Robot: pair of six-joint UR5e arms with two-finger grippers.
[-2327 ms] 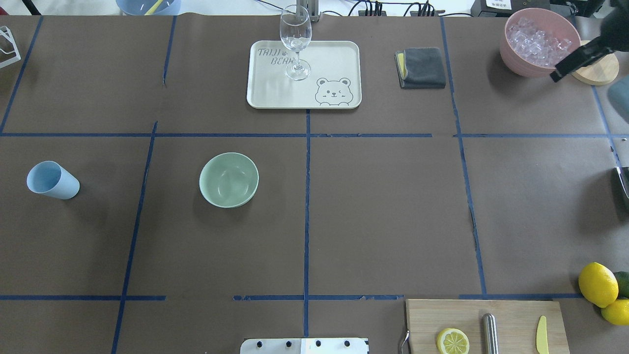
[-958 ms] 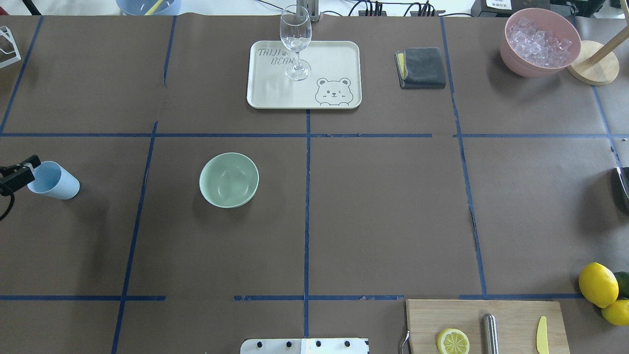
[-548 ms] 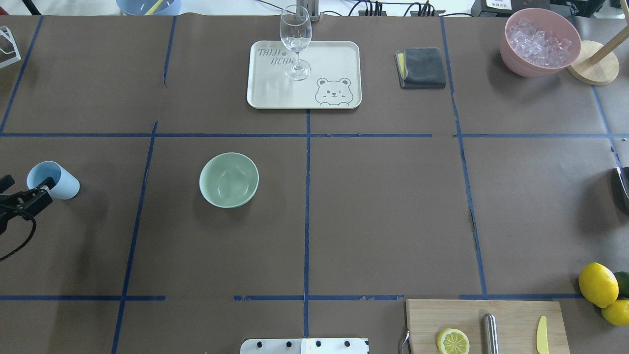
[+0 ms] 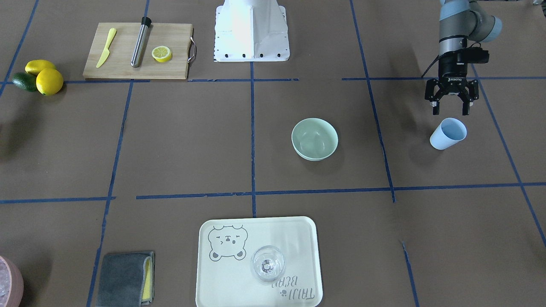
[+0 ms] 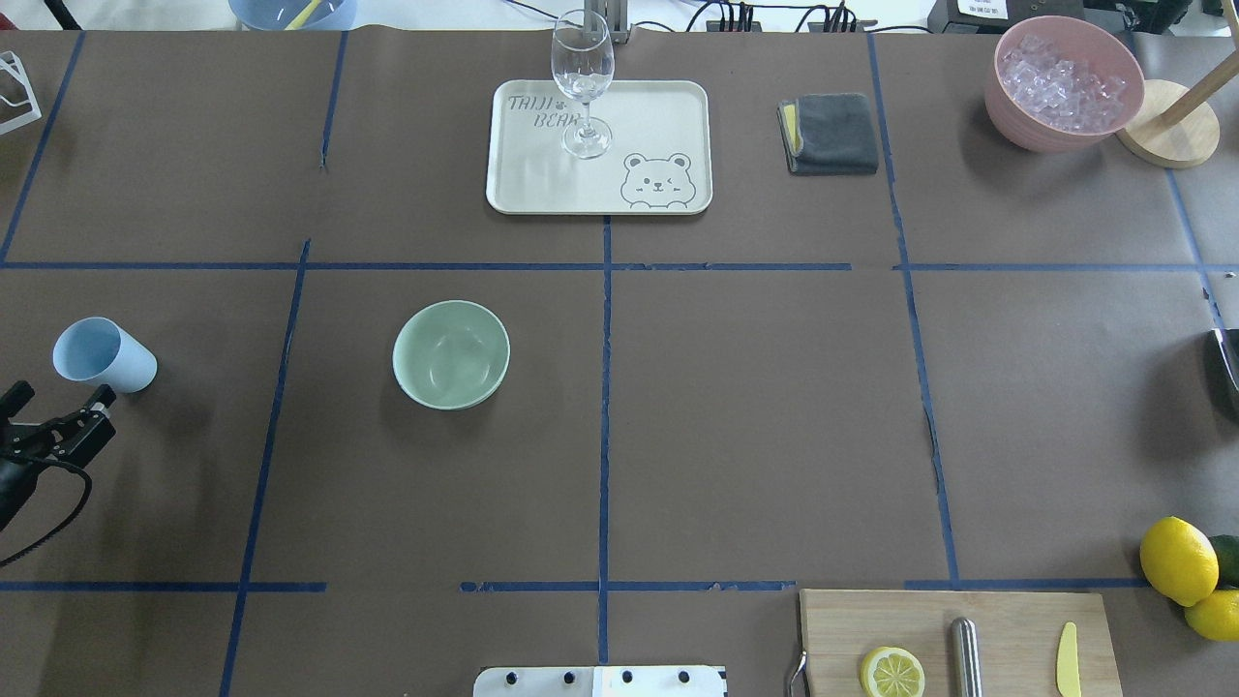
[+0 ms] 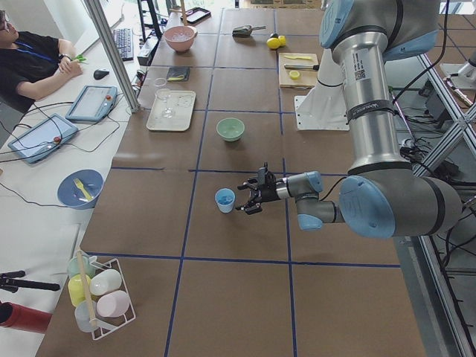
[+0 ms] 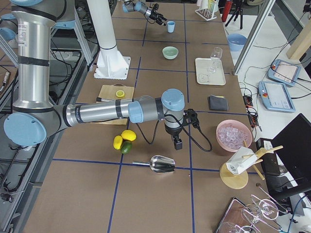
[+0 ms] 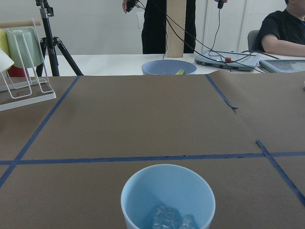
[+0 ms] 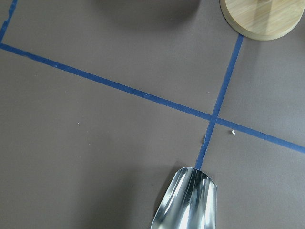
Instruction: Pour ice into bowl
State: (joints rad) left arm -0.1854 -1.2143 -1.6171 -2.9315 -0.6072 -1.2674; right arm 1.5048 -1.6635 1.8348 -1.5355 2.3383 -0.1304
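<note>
The pale mint-green bowl [image 5: 451,354] stands empty left of the table's middle; it also shows in the front view [image 4: 315,139]. A light blue cup [image 5: 104,354] stands upright near the left edge. A few small clear ice cubes [image 8: 171,219] lie at its bottom in the left wrist view. My left gripper [image 4: 448,111] is open and empty, just on the robot's side of the cup [image 4: 448,133], apart from it. My right gripper [image 7: 177,143] hangs near a metal scoop [image 7: 163,165]; it is open.
A cream tray [image 5: 678,97] with a wine glass [image 5: 583,68] is at the back middle, with a grey cloth [image 5: 832,134] to its right. A pink container [image 5: 1007,106] is at the back right. A cutting board [image 5: 832,629] and lemons [image 5: 1177,560] are at the front right.
My left gripper came in at the cup's rim, then came down beside the cup. My right arm has left the overhead view by the pink container. The cup and bowl have not moved.
</note>
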